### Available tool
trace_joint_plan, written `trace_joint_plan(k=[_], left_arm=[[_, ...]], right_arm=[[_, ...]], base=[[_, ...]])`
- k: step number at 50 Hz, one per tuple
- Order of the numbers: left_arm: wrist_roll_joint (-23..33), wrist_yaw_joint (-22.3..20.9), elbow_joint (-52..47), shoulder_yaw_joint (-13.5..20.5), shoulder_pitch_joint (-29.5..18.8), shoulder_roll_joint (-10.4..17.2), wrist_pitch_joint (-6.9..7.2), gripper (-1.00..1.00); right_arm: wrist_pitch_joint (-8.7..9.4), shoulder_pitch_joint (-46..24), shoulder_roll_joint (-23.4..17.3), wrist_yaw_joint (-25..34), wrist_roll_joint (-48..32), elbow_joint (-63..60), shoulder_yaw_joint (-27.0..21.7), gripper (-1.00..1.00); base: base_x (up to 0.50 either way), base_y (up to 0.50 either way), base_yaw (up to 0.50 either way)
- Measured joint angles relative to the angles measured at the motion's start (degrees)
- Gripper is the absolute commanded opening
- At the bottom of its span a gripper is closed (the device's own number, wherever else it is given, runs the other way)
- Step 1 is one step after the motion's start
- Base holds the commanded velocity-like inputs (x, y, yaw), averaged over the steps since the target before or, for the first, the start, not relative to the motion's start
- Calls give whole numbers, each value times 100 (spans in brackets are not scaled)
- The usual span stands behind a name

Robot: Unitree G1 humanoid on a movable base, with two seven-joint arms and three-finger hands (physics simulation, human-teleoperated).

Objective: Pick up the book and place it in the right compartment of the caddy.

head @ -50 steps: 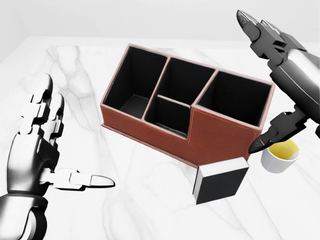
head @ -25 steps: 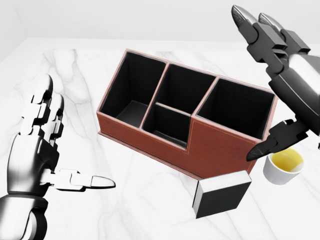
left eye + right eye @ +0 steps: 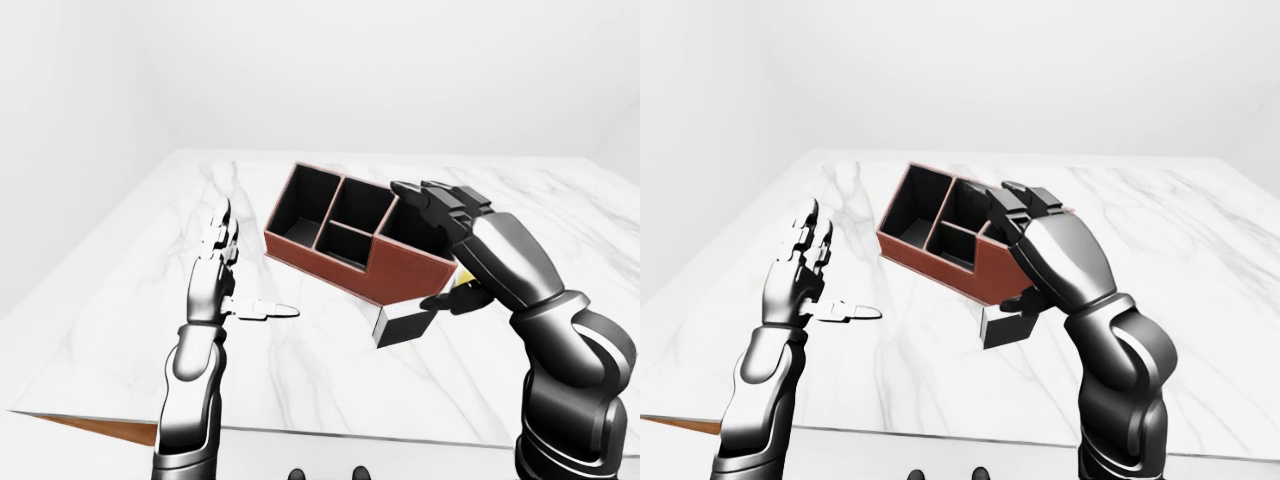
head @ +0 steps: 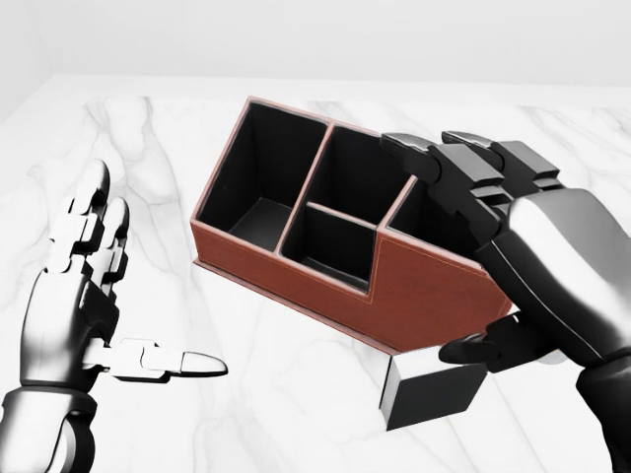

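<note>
A: Item one, the book (image 4: 434, 384)?
B: Lies on the table (image 4: 246, 414), touching the caddy (image 4: 325, 246) at its tall wall below the right compartment.

A: Item two, your right hand (image 4: 513, 266)?
B: Spread, above the book; thumb tip at the book's top edge, fingers over the caddy's right compartment. Nothing gripped.

A: Item three, your left hand (image 4: 84, 305)?
B: Spread, idle, well left of the caddy.

A: Handling note?
B: Drop your fingers clear of the caddy wall, straddle the book, then squeeze.
</note>
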Motion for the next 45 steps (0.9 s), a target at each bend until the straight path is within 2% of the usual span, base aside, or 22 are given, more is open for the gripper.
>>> trace_joint_plan(k=[5,16,17,33,45], left_arm=[[0,2,45,18,2,6,0,100],[-7,18,115,60,9,19,0,100],[-7,19,119,62,9,20,0,100],[-26,28,68,116,58,34,0,100],[-50,12,1,172,122,43,0,100]], right_arm=[[-118,215,192,0,-178,-56,171,58],[-352,611,492,0,-458,-118,475,58],[-366,632,508,0,-473,-120,491,45],[-809,1263,741,0,-779,-155,804,40],[-810,1411,794,0,-1010,89,922,35]], base=[[0,0,0],[0,0,0],[0,0,0],[0,0,0],[0,0,0]])
